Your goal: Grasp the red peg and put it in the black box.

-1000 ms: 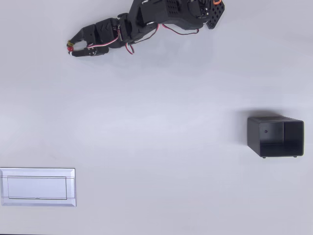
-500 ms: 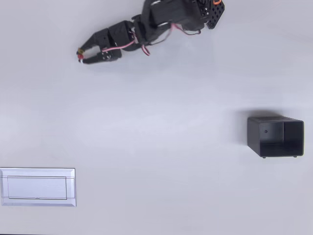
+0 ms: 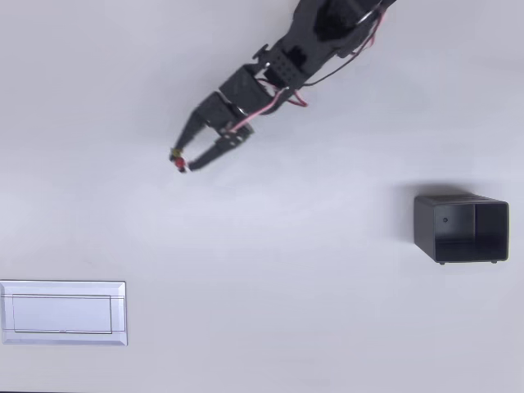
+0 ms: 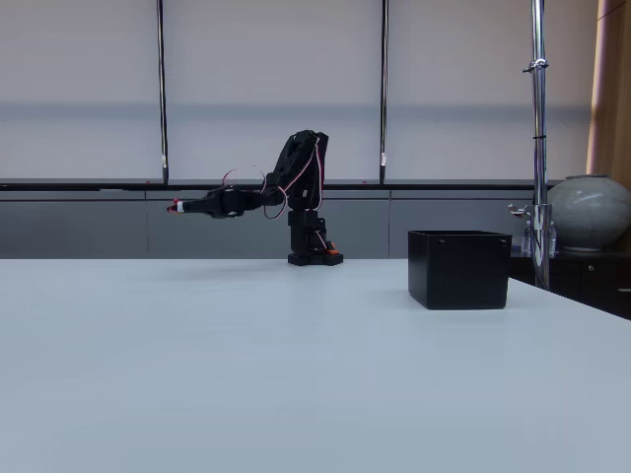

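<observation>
The gripper (image 3: 182, 160) sits upper left of centre in the overhead view, its black fingers pinched onto the peg (image 3: 179, 163); the peg shows as a tiny red dot at the fingertips, with a speck of yellow beside it; in the fixed view the gripper (image 4: 177, 207) is carried well above the table (image 4: 296, 374), arm stretched roughly level toward the left of the frame, the peg (image 4: 175, 208) a red fleck at its tip. The box (image 3: 460, 228) stands at the right edge of the overhead view, lower than the gripper and well apart from it, so the carry should run right and slightly down the frame, opposite to where the fingers now point; its long axis lies left to right; the opening faces up, and in the fixed view the box (image 4: 459, 268) stands upright, thin-walled, matte black plastic, dark inside. The table is smooth, pale and faintly glossy; a flat white tray (image 3: 63, 313) lies at lower left, clear of the likely path.
</observation>
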You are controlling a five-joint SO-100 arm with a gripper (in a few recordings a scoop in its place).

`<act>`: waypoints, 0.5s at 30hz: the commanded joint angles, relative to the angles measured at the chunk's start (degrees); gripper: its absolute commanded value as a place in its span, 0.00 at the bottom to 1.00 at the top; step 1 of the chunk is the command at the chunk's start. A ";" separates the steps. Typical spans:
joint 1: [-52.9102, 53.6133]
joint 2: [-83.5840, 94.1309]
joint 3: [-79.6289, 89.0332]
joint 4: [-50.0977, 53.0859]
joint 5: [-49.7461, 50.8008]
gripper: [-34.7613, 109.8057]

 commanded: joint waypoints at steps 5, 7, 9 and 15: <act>-17.75 -5.01 2.46 1.14 2.29 0.24; -22.41 -3.69 3.25 1.49 2.37 0.24; -27.07 -2.99 3.96 1.76 2.02 0.24; -40.69 1.41 6.24 -1.41 3.52 0.24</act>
